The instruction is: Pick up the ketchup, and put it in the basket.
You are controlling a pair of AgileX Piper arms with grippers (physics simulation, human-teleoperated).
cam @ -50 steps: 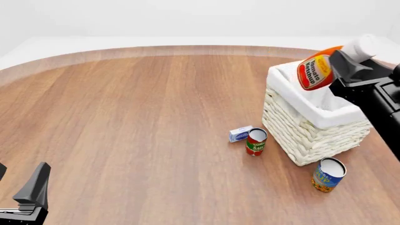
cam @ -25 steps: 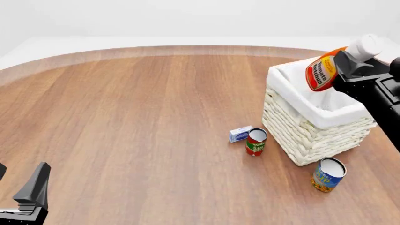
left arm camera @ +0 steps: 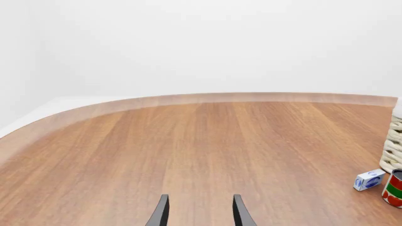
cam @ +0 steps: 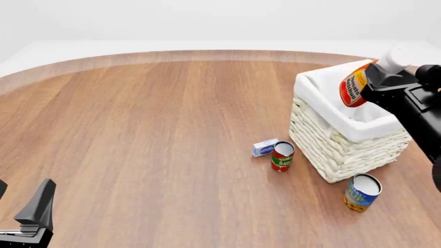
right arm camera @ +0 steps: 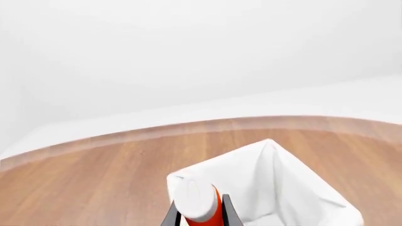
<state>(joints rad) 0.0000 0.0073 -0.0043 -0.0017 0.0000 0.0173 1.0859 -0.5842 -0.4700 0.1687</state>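
The ketchup (cam: 353, 86), a red-orange bottle with a white label and white cap, hangs tilted above the basket (cam: 342, 147), over its open top near the right side. My right gripper (cam: 371, 81) is shut on the ketchup near its cap end. In the right wrist view the white cap (right arm camera: 192, 199) sits between the fingers (right arm camera: 230, 214), with the basket's white liner (right arm camera: 276, 183) below. My left gripper (left arm camera: 199, 214) is open and empty, low at the near left of the table (cam: 36, 209).
A small red-and-green can (cam: 282, 156) and a small blue-and-white box (cam: 265, 147) stand just left of the basket; both show in the left wrist view (left arm camera: 394, 188). A blue-and-yellow can (cam: 362, 192) stands in front of the basket. The table's curved far edge (cam: 172, 54) runs behind.
My right gripper has carried the ketchup to the right over the basket and turned it so less of the label faces the camera. The left arm has not moved.
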